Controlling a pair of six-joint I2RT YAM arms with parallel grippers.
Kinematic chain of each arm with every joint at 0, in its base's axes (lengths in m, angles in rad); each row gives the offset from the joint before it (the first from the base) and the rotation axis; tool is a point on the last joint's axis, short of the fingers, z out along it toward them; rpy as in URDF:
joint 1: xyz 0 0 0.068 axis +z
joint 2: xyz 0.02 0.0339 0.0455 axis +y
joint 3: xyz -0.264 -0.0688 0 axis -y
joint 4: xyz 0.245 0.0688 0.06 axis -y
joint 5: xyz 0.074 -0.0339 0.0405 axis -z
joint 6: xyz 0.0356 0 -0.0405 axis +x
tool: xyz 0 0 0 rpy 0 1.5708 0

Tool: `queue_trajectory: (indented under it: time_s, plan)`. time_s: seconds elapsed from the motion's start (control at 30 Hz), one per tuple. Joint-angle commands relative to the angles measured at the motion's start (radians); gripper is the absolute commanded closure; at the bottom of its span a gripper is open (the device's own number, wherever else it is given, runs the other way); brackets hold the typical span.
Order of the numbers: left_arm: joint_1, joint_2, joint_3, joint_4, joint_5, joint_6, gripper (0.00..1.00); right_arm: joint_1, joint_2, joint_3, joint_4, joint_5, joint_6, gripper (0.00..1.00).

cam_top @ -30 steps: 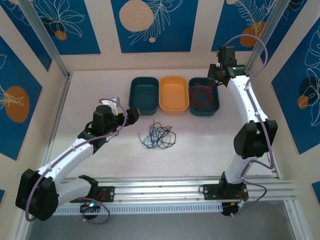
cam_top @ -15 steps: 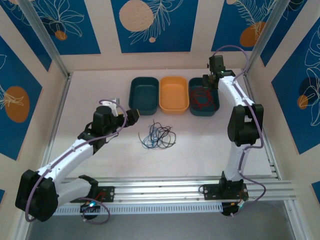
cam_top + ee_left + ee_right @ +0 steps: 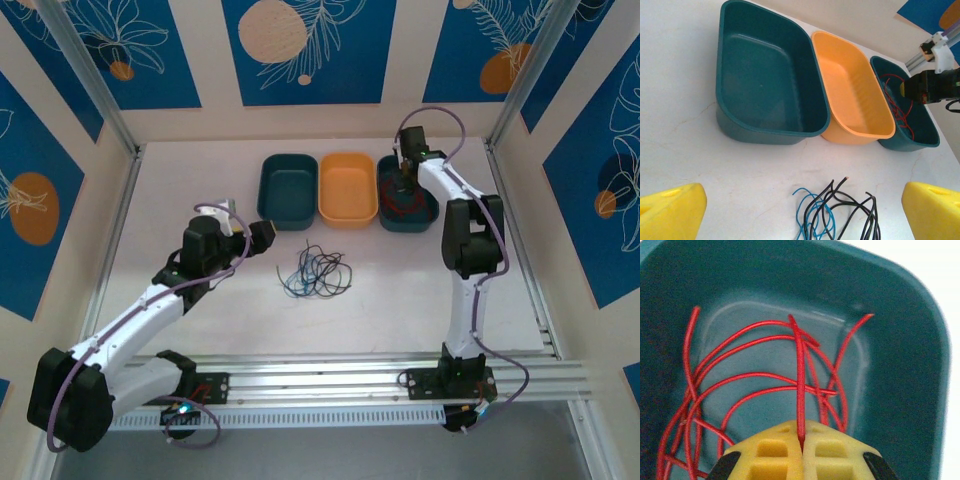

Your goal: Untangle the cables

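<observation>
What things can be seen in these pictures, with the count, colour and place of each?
table: 1, white, under everything
teal bins: 2, teal, at both ends of a row on the far side of the table
orange bin: 1, orange, between the teal bins
red cables: several, red, in the right teal bin
blue cables: several, blue, in a pile mid-table
black cables: several, black, in the same pile
left gripper: 1, yellow, open, left of the pile
right gripper: 1, yellow, shut on a red cable, over the right teal bin
</observation>
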Motion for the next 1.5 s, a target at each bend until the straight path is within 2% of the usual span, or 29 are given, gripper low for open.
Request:
queue_trajectory:
  time_s: [0.0,0.17,0.2,0.4,0.47,0.57,0.67,0.83,1.03,1.23,1.47]
  plan:
    - [0.005,-0.014,-0.008,0.001,-0.013,0.02,0.0,0.011,0.044,0.037,-0.018,-0.012,-0.009,1.0]
    - [0.005,-0.016,-0.012,0.001,-0.011,0.019,0.0,0.022,0.046,0.062,-0.046,-0.014,-0.011,1.0]
    - [0.005,-0.019,-0.014,0.001,-0.011,0.018,0.0,0.025,0.034,0.063,-0.049,-0.013,-0.011,0.97]
    - [0.006,-0.027,-0.031,0.022,-0.016,0.011,0.0,0.048,-0.086,0.039,-0.057,0.005,-0.007,0.63]
    - [0.005,-0.029,-0.031,0.023,-0.016,0.011,0.0,0.057,-0.133,0.018,-0.054,0.013,-0.006,0.54]
    - [0.006,-0.03,-0.027,0.015,-0.016,0.012,0.0,0.071,-0.209,-0.018,-0.043,0.034,0.003,0.45]
    - [0.005,-0.033,-0.027,0.016,-0.014,0.012,0.0,0.074,-0.285,-0.048,-0.038,0.037,0.024,0.4]
    - [0.005,-0.038,-0.023,0.018,-0.008,0.015,0.0,0.077,-0.377,-0.06,-0.079,0.027,0.082,0.39]
    - [0.004,-0.029,-0.02,-0.001,-0.014,0.004,0.0,0.128,-0.496,-0.126,-0.198,-0.064,0.243,0.44]
    - [0.006,0.017,0.013,-0.072,-0.023,0.005,0.0,0.279,-0.597,-0.273,-0.269,-0.2,0.462,0.47]
    - [0.006,0.068,0.017,-0.086,-0.031,-0.018,0.0,0.506,-0.642,-0.427,-0.275,-0.267,0.786,0.5]
